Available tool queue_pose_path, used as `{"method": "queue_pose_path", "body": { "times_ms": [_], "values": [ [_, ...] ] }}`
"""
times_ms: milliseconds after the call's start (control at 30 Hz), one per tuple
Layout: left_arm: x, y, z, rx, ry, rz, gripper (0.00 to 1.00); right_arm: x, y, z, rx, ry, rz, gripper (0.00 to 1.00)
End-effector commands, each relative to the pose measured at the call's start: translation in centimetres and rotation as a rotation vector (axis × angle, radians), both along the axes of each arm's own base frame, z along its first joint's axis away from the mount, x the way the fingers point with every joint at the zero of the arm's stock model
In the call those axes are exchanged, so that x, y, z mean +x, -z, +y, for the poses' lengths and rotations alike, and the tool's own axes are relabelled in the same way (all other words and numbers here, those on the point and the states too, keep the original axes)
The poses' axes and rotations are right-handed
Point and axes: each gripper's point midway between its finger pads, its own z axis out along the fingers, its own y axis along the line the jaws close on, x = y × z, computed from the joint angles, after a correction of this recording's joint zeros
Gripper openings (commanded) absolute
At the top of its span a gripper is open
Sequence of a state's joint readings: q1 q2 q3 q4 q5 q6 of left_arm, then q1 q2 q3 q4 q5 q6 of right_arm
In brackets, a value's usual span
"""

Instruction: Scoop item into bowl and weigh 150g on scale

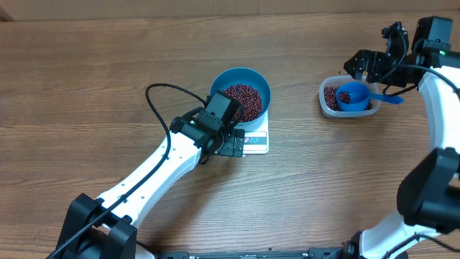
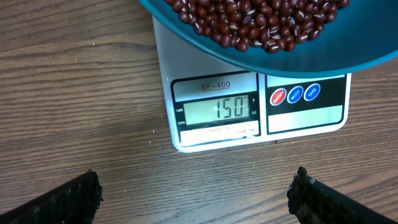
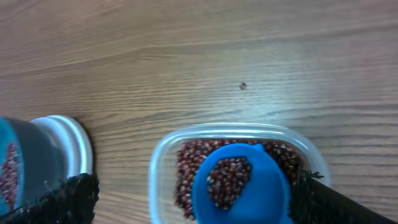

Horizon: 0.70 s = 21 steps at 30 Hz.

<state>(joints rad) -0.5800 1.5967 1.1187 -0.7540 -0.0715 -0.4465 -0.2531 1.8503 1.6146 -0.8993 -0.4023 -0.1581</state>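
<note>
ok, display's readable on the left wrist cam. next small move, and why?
Likely no more scooping: ease the right arm back from the tub. The scale's display reads 150, the bowl of beans sits on it, the scoop lies in the tub, and both jaws stand open, empty.

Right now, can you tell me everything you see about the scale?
The scale is small, flat, white and square, plastic-looking, with rounded corners. Its front has a display reading 150, a label saying SF-400, one red button and two blue ones. It lies level on the wooden table. The blue bowl of beans sits on top, covering most of it. Nothing else touches it.
</note>
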Motion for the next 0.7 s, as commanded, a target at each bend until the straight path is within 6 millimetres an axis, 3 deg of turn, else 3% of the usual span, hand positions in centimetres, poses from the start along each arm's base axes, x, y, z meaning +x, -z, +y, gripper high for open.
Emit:
{"method": "queue_pose_path", "body": {
  "times_ms": [0,67,233,667],
  "values": [
    [0.0,-0.1,0.1,-0.012,-0.015,0.000,1.00,-1.0,-6.6,1.7,-0.043,-0.037,-0.157,1.00],
    [0.0,-0.1,0.1,-0.012,-0.015,0.000,0.99,-1.7,-9.1,1.8,-0.057,-0.036,-0.215,1.00],
    [0.0,-0.1,0.1,-0.012,-0.015,0.000,1.00,-3.2,-13.0,2.2,-0.080,-0.036,-0.308,1.00],
    [0.0,-0.1,0.1,-0.011,-0.015,-0.001,1.00,-6.9,-19.6,2.9,-0.121,-0.032,-0.475,1.00]
  ]
}}
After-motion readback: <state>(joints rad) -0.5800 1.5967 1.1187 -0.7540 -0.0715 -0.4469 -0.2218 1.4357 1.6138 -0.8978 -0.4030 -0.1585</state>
